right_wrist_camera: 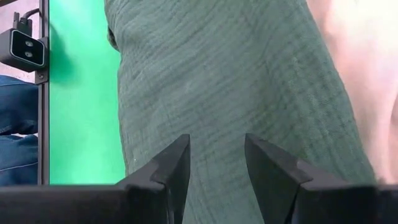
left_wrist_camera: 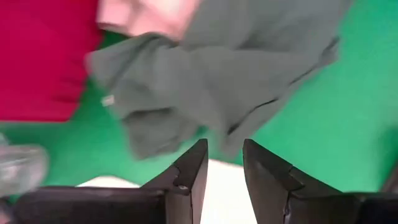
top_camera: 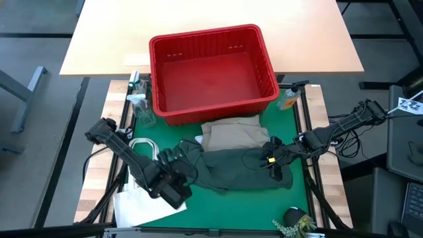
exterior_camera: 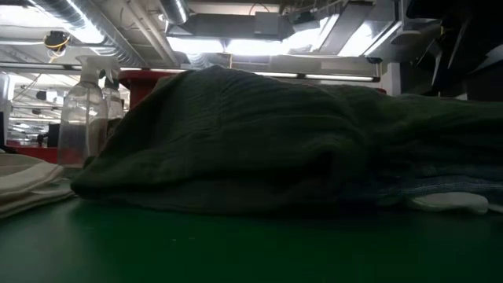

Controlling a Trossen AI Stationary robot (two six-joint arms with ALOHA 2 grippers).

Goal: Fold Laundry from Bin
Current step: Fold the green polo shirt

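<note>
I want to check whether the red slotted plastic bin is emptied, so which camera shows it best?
The high view: it looks straight down into the red slotted plastic bin, showing its whole rim and bare floor. The low view shows only a red strip behind the dark green garment. The left wrist view catches a blurred red patch; the right wrist view shows none.

Red bin (exterior_camera: pixel 157 79) mostly hidden behind dark green garment (exterior_camera: pixel 259 141) in low view.

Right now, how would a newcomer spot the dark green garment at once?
Start at the red bin at the far side of the green mat. Just in front lies a beige garment, and overlapping its near edge is the dark green garment, the darkest, widest cloth, spread between both arms.
</note>
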